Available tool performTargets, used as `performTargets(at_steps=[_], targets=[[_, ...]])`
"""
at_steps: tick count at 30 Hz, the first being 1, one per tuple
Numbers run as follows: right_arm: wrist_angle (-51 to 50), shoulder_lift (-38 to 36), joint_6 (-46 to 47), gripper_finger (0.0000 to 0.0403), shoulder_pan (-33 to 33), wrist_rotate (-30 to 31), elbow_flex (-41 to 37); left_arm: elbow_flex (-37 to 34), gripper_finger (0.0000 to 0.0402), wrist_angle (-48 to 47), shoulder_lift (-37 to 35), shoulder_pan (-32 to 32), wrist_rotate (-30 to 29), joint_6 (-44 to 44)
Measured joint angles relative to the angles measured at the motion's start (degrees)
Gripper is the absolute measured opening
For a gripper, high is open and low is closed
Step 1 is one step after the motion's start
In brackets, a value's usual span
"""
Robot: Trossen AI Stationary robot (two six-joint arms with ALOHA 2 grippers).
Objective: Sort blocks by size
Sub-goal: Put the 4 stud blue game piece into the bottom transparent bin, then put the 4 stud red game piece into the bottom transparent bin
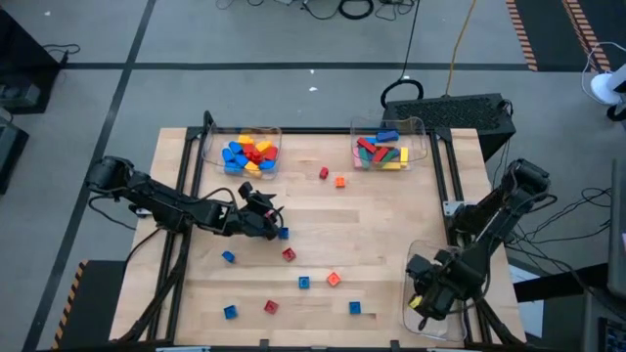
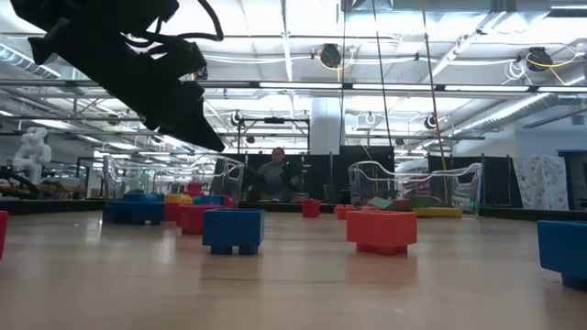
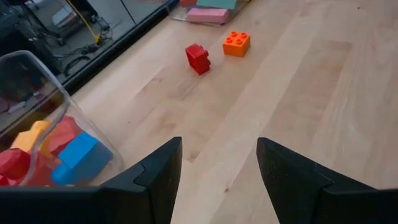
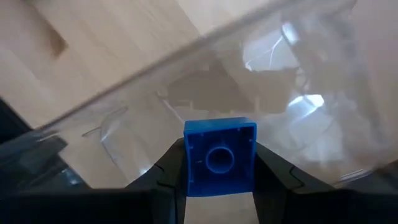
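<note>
Right gripper [image 4: 217,163] clamped on a small blue block [image 4: 219,155], one finger on each side, hollow underside toward the wrist camera. It hangs over the clear tray [image 1: 423,256] at the table's near right corner; the tray wall [image 4: 261,37] shows just beyond the block.

Left gripper [image 3: 219,169] hangs above mid-table, fingers parted, nothing between them, nothing touched. Ahead of it, a red block [image 3: 198,58] and an orange block [image 3: 237,43] lie just beside each other on the wood. Other loose blocks [image 1: 303,282] are scattered left of the right-corner tray.
</note>
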Motion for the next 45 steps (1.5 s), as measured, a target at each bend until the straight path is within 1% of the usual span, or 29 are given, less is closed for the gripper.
performTargets(at_steps=[2, 3, 5, 8, 10, 12, 14, 17, 19, 20, 22, 24, 27, 29, 32, 35, 39, 41, 45], targets=[[2.34, 0.37, 3.26, 0.0108, 0.98, -0.04, -2.06, 0.01, 0.0210, 0.41, 0.26, 0.00, 0.41, -0.01], [3.15, 0.50, 4.35, 0.0115, 1.29, -0.03, -2.80, 0.01, 0.0210, 0.67, 0.56, 0.00, 0.43, 0.00], [4.14, 0.83, 6.52, 0.0152, 1.65, -0.02, -3.65, -0.01, 0.0210, 0.43, 0.74, 0.00, 0.47, 0.00], [3.18, 1.07, 8.83, 0.0226, 1.73, -0.04, -3.97, 0.03, 0.0210, 1.78, 1.47, 0.00, 0.46, -0.01], [2.71, 1.05, 10.05, 0.0265, 1.66, -0.02, -3.95, -0.05, 0.0210, 1.11, 1.62, 0.00, 0.51, 0.02], [2.64, 0.76, 10.70, 0.0291, 1.38, 0.00, -3.95, 0.05, 0.0210, 1.83, 2.07, 0.00, 0.47, -0.02], [2.30, 0.64, 11.10, 0.0303, 0.94, 0.20, -3.61, -0.03, 0.0210, 1.18, 2.25, 0.00, 0.50, 0.04], [0.02, 0.64, 10.17, 0.0305, 0.25, 3.14, -1.51, 0.01, 0.0210, 1.86, 2.21, 0.10, 0.41, 0.43], [-2.14, 0.64, 8.35, 0.0301, -0.52, 6.74, 0.81, -0.01, 0.0210, 2.36, 2.23, 0.55, 1.19, 3.33], [-3.88, 0.64, 7.11, 0.0299, -0.92, 8.90, 2.25, -0.01, 0.0210, 3.83, 2.23, 1.18, 2.52, 5.90], [-7.55, 0.61, 5.03, 0.0298, -1.70, 14.54, 5.40, -0.01, 0.0210, 8.07, 2.23, 3.63, 6.75, 11.85], [-10.16, 0.62, 3.20, 0.0298, -2.36, 21.24, 8.38, -0.01, 0.0210, 12.54, 2.23, 7.50, 11.54, 16.66], [-11.53, 0.59, 0.50, 0.0298, -3.07, 31.61, 11.61, -0.01, 0.0210, 18.73, 2.21, 14.69, 20.46, 21.31], [-11.06, 0.59, -1.05, 0.0298, -3.43, 36.11, 12.70, -0.01, 0.0210, 21.12, 2.29, 19.65, 26.22, 22.49], [-10.23, 0.59, -2.33, 0.0298, -4.03, 39.00, 13.05, 0.83, 0.0210, 23.70, 3.88, 25.70, 32.38, 22.52], [-10.29, 0.64, -2.50, 0.0298, -4.85, 40.16, 13.05, 2.93, 0.0210, 26.61, 7.68, 28.90, 35.06, 22.49], [-10.06, 0.68, -3.61, 0.0298, -6.24, 43.03, 13.03, 6.94, 0.0210, 31.36, 15.74, 29.30, 35.72, 22.48], [-10.12, 0.68, -3.82, 0.0298, -6.84, 43.76, 13.03, 9.43, 0.0210, 31.86, 19.39, 29.05, 35.56, 22.37], [-9.55, 0.68, -5.40, 0.0298, -7.66, 43.82, 13.01, 13.98, 0.0210, 31.44, 25.62, 28.93, 31.93, 17.63]])
